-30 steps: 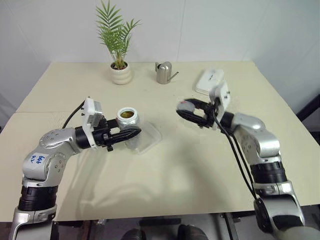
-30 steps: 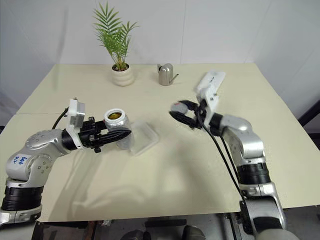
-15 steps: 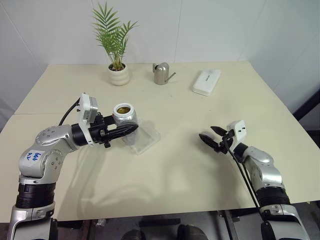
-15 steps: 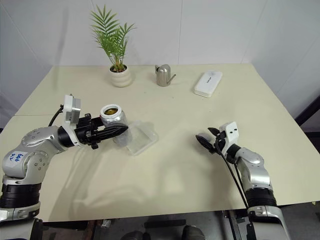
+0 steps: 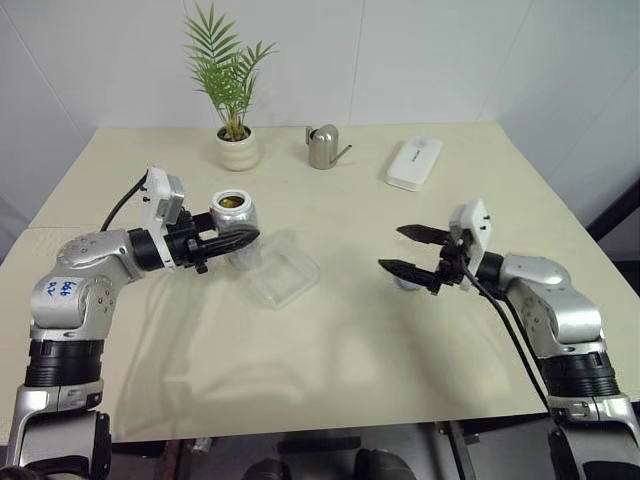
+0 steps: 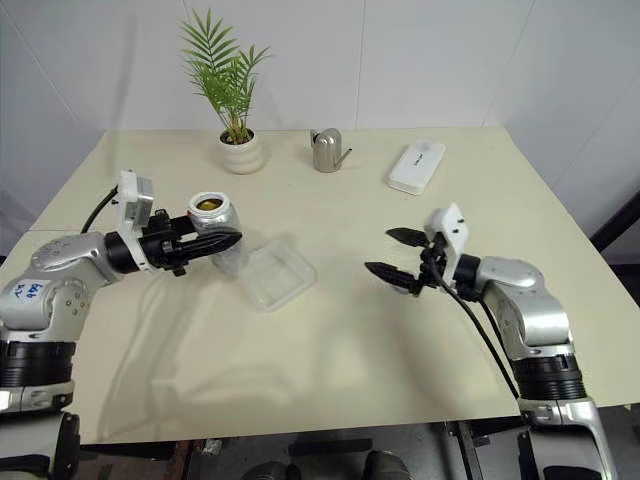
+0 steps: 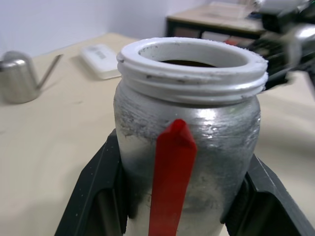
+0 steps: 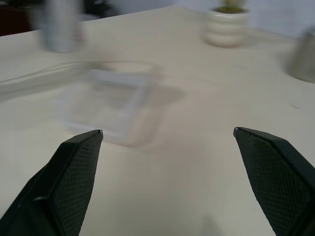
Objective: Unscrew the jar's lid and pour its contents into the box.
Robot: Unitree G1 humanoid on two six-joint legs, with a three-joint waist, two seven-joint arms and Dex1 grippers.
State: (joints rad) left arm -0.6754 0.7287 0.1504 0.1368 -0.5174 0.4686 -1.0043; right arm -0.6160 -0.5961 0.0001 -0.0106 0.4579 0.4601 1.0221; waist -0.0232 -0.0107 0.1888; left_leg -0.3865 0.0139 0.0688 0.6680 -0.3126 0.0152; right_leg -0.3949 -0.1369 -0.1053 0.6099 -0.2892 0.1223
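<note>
The right gripper [image 5: 408,252], now wide open, has put the lid [image 5: 406,283] down, so the left gripper [image 5: 232,243], holding the open jar [image 5: 234,214], can pour.

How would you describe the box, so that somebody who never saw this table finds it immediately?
Start from the potted palm at the table's far edge and come toward the near side. Just below the open jar in the left pincer lies the box, flat on the tabletop. It alone is a clear, shallow, square tray.
</note>
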